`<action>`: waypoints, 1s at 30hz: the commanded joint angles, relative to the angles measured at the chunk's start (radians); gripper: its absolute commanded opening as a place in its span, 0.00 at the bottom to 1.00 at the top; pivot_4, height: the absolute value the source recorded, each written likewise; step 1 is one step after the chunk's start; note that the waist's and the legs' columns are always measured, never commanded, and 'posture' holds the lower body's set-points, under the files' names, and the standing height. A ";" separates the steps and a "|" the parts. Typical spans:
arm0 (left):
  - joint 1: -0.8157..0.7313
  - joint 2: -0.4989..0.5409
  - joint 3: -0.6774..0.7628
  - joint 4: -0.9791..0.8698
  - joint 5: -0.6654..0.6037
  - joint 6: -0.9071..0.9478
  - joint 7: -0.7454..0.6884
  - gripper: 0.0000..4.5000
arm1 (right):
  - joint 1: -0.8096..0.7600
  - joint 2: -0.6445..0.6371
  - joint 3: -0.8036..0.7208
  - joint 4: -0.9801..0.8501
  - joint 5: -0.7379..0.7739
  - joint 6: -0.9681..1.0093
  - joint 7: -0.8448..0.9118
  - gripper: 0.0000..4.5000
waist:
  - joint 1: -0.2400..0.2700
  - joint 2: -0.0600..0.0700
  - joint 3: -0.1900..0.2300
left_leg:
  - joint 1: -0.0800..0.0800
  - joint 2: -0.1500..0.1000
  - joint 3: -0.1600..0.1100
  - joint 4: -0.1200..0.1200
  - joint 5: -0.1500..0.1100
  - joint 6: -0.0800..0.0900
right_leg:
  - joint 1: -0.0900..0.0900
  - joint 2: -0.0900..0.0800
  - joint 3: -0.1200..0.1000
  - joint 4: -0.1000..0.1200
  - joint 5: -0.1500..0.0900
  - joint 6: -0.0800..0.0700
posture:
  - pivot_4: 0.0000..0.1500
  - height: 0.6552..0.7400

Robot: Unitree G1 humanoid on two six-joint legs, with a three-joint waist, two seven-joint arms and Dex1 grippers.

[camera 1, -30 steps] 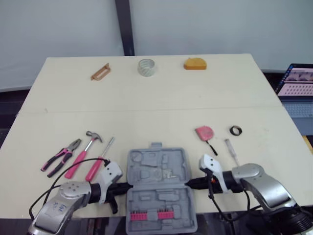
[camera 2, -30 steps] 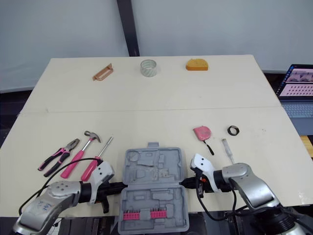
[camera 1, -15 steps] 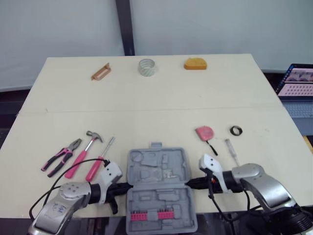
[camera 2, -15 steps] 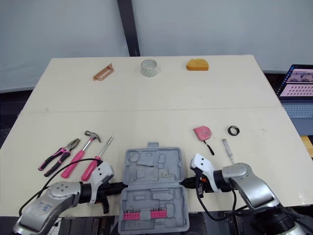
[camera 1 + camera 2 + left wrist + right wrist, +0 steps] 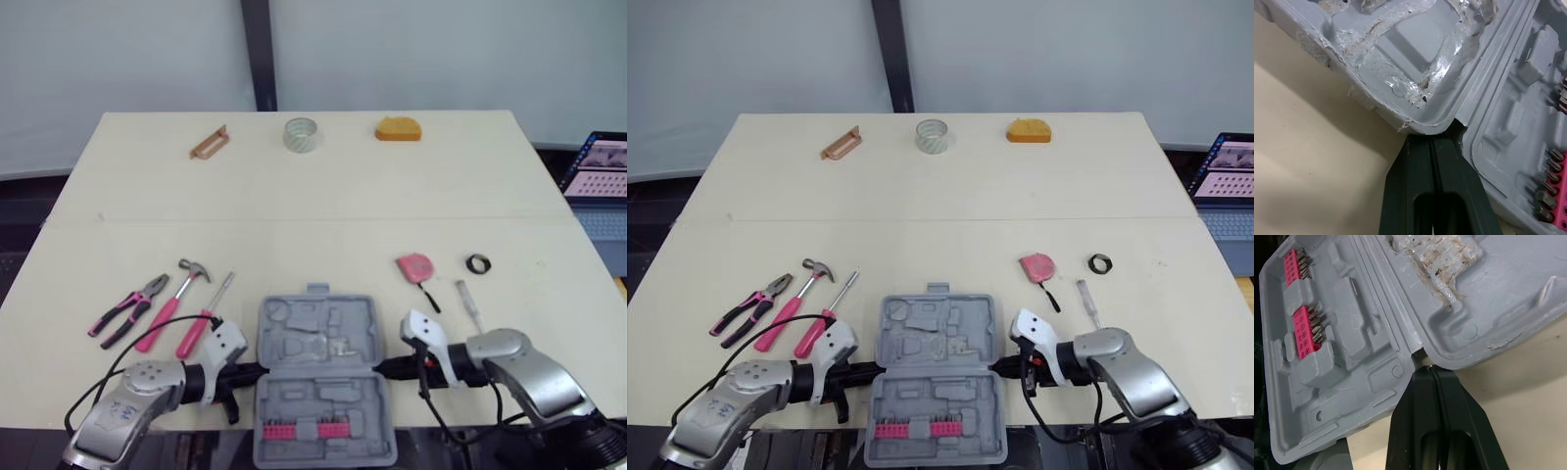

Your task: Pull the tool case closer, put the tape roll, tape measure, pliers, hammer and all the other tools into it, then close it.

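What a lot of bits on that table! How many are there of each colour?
Pink: 4 (pliers, hammer, screwdriver, tape measure)
Grey: 1 (tool case)
Black: 1 (ring)
Orange: 1 (block)
Brown: 1 (handle)
Pale or clear: 2 (tape roll, small screwdriver)
Total: 10

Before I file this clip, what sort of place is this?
Probably a lab or test room: a plain table against a grey backdrop, a laptop alongside, an open tool case.
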 commanded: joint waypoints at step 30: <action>-0.016 0.051 0.032 -0.001 -0.018 0.031 -0.014 0.00 | 0.009 -0.049 -0.038 -0.054 0.082 -0.019 -0.005 0.01 | 0.000 0.000 0.000 | 0.000 0.000 0.000 0.000 0.000 0.000 | -0.001 0.000 0.000 0.000 0.000 0.000 | 1.00 1.00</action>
